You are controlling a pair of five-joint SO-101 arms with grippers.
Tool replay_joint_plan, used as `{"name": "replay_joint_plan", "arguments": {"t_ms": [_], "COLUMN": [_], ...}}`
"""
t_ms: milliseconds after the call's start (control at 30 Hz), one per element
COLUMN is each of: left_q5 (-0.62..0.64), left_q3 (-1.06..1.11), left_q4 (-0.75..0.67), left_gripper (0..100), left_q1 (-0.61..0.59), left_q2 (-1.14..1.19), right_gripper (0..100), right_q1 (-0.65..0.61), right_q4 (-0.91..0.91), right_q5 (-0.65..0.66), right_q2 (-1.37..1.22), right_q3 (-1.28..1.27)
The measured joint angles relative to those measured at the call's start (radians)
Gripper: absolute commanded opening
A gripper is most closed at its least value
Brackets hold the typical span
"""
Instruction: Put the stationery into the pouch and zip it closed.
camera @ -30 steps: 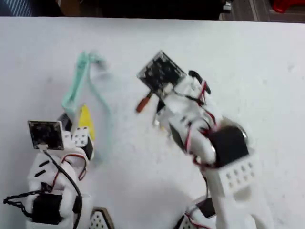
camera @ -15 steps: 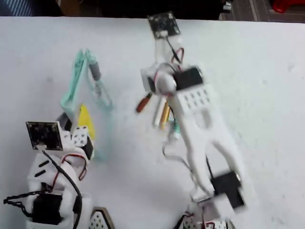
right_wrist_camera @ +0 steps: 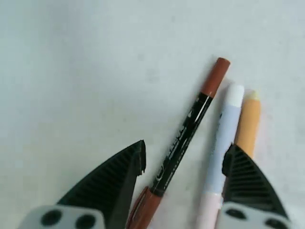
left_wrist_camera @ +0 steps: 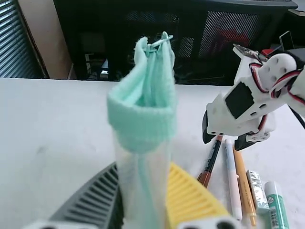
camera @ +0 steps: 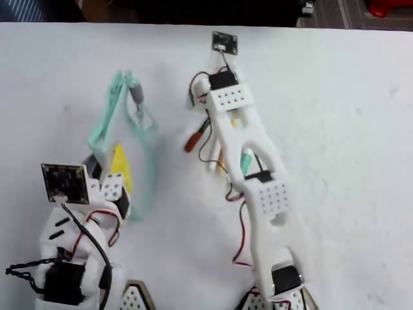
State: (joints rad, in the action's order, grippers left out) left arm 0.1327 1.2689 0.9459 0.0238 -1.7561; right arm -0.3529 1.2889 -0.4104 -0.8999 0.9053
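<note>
The pouch [camera: 103, 123], clear with a mint-green rim, stands up from the table at the left, and my left gripper [left_wrist_camera: 143, 193] is shut on its near end [left_wrist_camera: 143, 119] between a grey and a yellow finger. My right gripper [right_wrist_camera: 185, 151] hangs open just above the pens, its black fingers either side of a black pen with brown caps [right_wrist_camera: 183, 136]. A pale pen [right_wrist_camera: 224, 138] and an orange pen [right_wrist_camera: 248, 121] lie next to it. In the left wrist view my right gripper [left_wrist_camera: 223, 140] hovers over the far ends of those pens [left_wrist_camera: 231, 171].
A silver-wrapped piece [left_wrist_camera: 257, 186] and a green-capped stick [left_wrist_camera: 276, 210] lie beside the pens. The right arm [camera: 258, 187] stretches across the table's middle over the stationery. The white table [camera: 348, 116] is bare at the right and far left.
My right arm has swung out and stretched toward the far side, ending above the pens. The pouch has shifted slightly in my left gripper, which stayed in place.
</note>
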Motion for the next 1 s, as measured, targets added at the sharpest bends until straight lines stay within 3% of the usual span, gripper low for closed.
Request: {"name": "replay_joint_plan", "arguments": {"t_ms": [500, 767, 1000], "left_q5": [-0.002, -0.002, -0.002], "left_q3": [0.000, 0.000, 0.000], "left_q4": [0.002, 0.002, 0.002], "left_gripper": [2, 2, 2], "left_q1": [0.000, 0.000, 0.000], "left_q2": [-0.002, 0.000, 0.000], "right_gripper": [24.4, 13.0, 14.9], "right_q1": [0.014, 0.012, 0.025], "right_q4": [0.104, 0.077, 0.069], "right_q5": [-0.006, -0.005, -0.003], "right_q2": [-0.193, -0.305, -0.362], "right_q3": [0.377, 0.414, 0.425]}}
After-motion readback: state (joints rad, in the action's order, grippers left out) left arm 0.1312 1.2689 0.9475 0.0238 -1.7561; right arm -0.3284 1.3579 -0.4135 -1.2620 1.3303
